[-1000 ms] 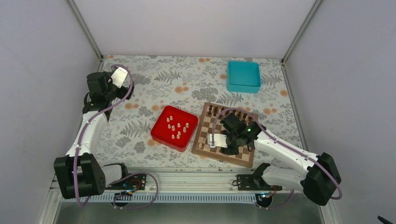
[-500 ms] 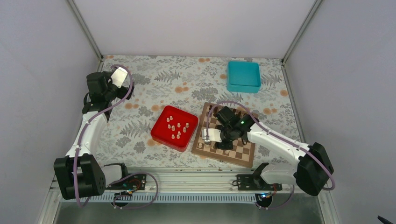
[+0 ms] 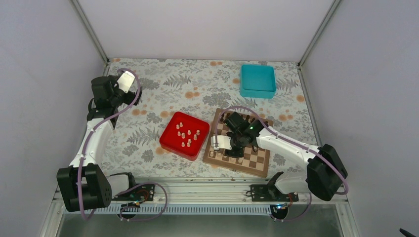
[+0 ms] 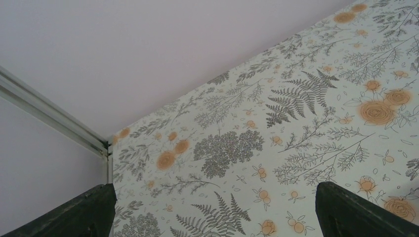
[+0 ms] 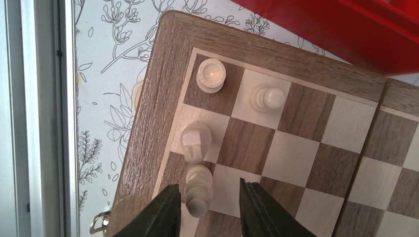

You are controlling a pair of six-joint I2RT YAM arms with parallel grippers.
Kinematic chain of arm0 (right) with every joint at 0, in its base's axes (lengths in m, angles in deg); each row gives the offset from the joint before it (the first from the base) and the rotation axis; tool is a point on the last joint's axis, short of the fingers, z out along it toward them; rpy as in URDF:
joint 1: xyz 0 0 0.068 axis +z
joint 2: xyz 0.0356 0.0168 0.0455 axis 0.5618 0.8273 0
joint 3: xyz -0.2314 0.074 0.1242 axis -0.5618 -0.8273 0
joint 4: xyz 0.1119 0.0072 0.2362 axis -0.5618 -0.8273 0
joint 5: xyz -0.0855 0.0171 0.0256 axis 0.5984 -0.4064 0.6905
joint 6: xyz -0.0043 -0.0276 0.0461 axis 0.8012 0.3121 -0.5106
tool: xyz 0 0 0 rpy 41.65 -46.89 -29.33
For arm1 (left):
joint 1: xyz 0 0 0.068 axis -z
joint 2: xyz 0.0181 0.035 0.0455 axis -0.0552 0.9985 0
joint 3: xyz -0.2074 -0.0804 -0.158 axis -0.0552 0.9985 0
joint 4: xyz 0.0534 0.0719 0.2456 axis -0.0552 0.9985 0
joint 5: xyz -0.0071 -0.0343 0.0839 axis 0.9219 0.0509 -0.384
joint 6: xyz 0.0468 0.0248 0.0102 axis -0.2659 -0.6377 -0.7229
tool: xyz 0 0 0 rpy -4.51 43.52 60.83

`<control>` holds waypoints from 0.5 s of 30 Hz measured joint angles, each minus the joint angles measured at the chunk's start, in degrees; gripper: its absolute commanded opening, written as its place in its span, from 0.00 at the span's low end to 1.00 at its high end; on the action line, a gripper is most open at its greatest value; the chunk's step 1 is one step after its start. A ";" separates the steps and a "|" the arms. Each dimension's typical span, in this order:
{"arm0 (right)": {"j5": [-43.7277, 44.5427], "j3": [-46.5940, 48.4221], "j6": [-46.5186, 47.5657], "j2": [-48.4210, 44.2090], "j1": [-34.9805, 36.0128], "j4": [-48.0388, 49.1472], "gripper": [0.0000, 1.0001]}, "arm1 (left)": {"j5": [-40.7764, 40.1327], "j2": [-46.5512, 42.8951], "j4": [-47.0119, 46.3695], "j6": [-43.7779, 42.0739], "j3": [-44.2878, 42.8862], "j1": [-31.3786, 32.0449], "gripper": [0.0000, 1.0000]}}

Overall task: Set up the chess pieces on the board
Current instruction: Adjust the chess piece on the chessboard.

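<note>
Right wrist and top views show chess pieces [image 5: 196,139] on board [image 5: 158,123].

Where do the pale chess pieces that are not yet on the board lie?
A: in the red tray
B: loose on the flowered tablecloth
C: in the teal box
A: the top view shows a cluster of pale chess pieces standing inside the red tray, which sits beside the board.

Four pale pieces [image 5: 196,140] crowd board [image 5: 153,123] corner, red tray [image 5: 346,29] alongside, inner squares [image 5: 291,148] open.
</note>
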 measured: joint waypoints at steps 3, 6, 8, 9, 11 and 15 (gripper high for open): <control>0.00 0.00 0.22 0.55 0.00 0.39 0.23 | 0.17 0.00 0.02 0.00 0.00 0.00 1.00; -0.09 0.00 0.44 0.59 0.00 0.33 0.18 | 0.24 0.00 0.02 0.00 0.00 0.00 1.00; -0.24 0.02 0.55 0.59 0.00 0.09 0.16 | 0.37 0.00 0.02 -0.02 0.00 0.00 1.00; -0.44 0.11 0.55 0.59 0.00 -0.20 0.15 | 0.39 0.00 0.02 -0.02 0.00 0.00 1.00; -0.85 0.26 0.63 0.59 0.00 -0.55 0.14 | 0.55 0.00 0.02 -0.02 0.00 0.00 1.00; -1.73 0.44 0.66 0.57 0.00 -1.22 0.11 | 0.57 0.00 0.02 -0.02 0.00 0.00 1.00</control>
